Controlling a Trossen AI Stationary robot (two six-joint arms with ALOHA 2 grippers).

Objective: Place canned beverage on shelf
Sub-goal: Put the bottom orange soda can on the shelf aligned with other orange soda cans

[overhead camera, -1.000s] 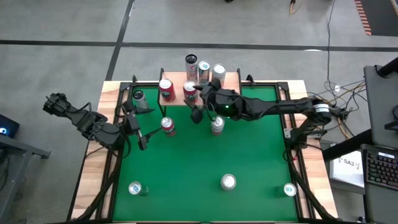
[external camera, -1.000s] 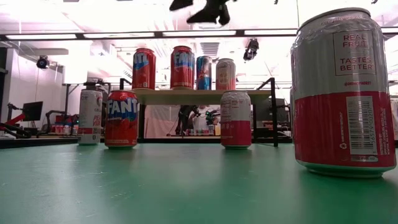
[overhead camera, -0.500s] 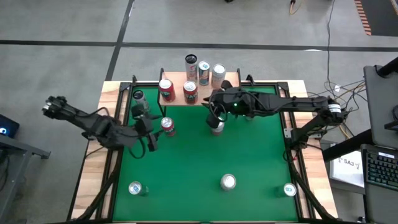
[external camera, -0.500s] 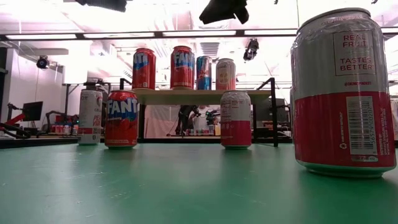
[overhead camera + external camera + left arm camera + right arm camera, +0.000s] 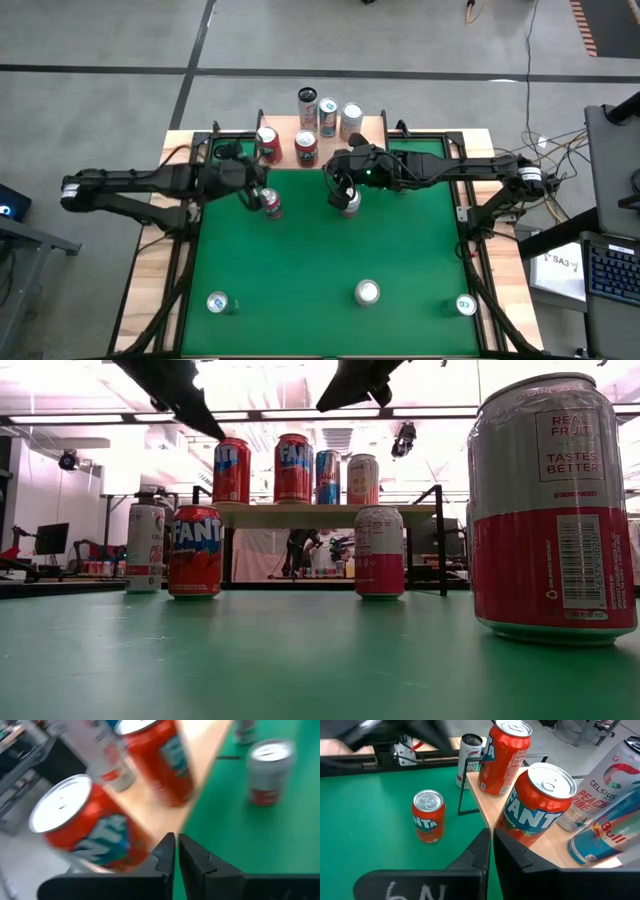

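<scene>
The shelf (image 5: 372,130) stands at the table's far edge, its light wood top on black legs (image 5: 320,513). Several cans stand upright on it, among them two red Fanta cans (image 5: 267,143) (image 5: 306,148). On the green table in front stand a red Fanta can (image 5: 270,203) and a white-and-red can (image 5: 348,203). My left gripper (image 5: 176,845) is shut and holds nothing; it hovers by the shelf's near left corner (image 5: 258,184). My right gripper (image 5: 490,837) is shut too, with nothing in it, in the air before the shelf's near edge and above the white-and-red can (image 5: 333,188).
A grey can (image 5: 146,547) stands on the table left of the shelf. Three more cans stand near the table's front edge (image 5: 218,302) (image 5: 367,292) (image 5: 465,304). The green middle (image 5: 320,250) between them has no objects. A wooden border (image 5: 150,270) frames the table.
My left gripper has swung from the table's left side toward the right and far edge, up to the shelf's left corner, and has shut with nothing in it. My right gripper has shut and tipped while staying before the shelf. No can has moved.
</scene>
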